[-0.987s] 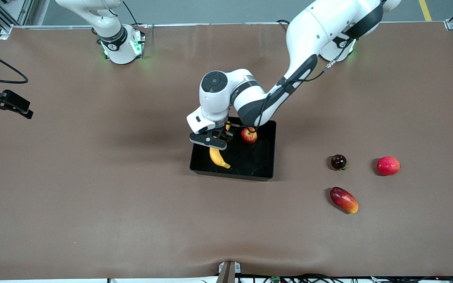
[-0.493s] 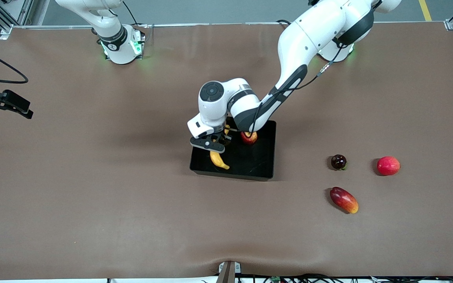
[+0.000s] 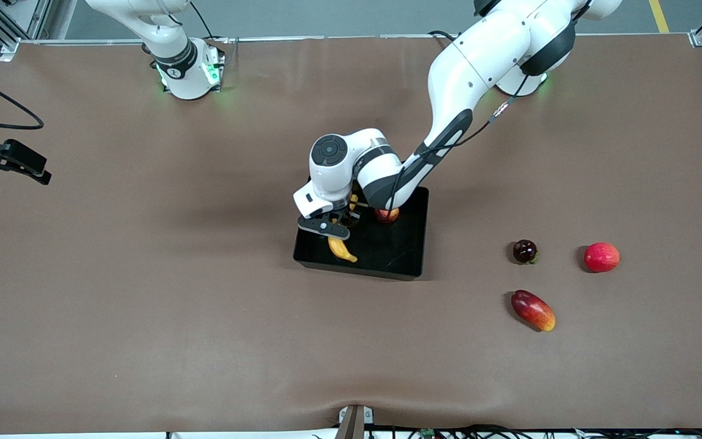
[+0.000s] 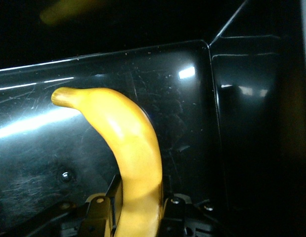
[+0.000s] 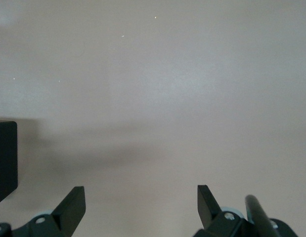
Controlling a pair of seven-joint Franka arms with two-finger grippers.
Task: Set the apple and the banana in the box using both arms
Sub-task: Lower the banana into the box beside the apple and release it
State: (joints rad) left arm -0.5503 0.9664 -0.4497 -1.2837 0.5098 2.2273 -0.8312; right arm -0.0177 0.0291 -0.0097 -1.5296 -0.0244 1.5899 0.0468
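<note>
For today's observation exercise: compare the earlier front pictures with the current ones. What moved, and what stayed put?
The left gripper, shut on the banana, has come lower into the box, carrying the banana down toward its floor; nothing was let go. Unchanged: the apple in the box, the three fruits on the table toward the left arm's end, and the right gripper, open and waiting over bare table.

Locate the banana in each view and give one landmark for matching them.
Front view: banana in the box, under the left gripper, tip toward the camera.
Left wrist view: banana fills the middle, clamped between the fingers.
Right wrist view: not in it.
Shared landmark: the box's black floor in the front and left wrist views.
</note>
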